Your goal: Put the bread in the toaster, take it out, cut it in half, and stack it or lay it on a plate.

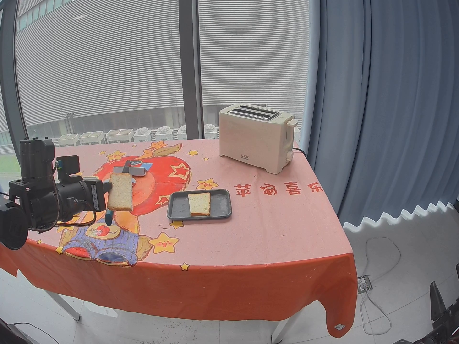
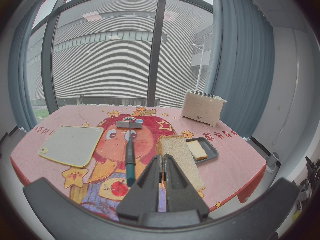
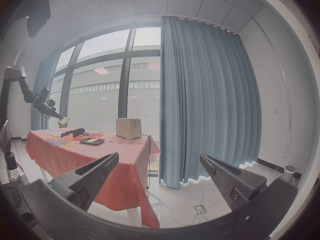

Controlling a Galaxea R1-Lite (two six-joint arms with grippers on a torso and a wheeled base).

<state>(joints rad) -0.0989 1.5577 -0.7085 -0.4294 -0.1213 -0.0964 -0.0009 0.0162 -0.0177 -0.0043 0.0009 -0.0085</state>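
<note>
Left wrist view first: the left gripper [image 2: 163, 159] has its two black jaws pinched almost together on the near edge of a slice of bread [image 2: 181, 160], which juts forward past the fingertips with its pale crumb face up. From the head view the same slice of bread [image 1: 120, 192] stands roughly upright off the left gripper [image 1: 108, 193], held over the near left part of the table. The right wrist view puts that slice [image 3: 63, 120] well above the tablecloth [image 3: 110, 157], touching nothing but the jaws.

Right wrist view also has the right gripper [image 3: 158, 157] in its foreground – jaws spread wide with nothing between them, low and off to the side of the table, apart from everything on it.

Under the held slice lies a knife [image 2: 130, 157] with a teal handle, its blade running away to a small blue-and-grey knife rest [image 2: 130, 123]. Just beside the knife, in the left wrist view, a pale cutting board [image 2: 71, 145] with a yellow-green rim lies flat.

Farther in, near the table's middle, a dark grey tray [image 1: 221, 207] holds a second slice [image 1: 199, 203] lying flat near its centre. Beyond the tray a cream two-slot toaster [image 1: 256, 137] stands at the far right corner, both slots bare – a small dark mark sits on its front face. Red characters are printed on the cloth between tray and toaster side. Behind stand the window [image 1: 105, 53] and a blue curtain [image 1: 382, 96].
</note>
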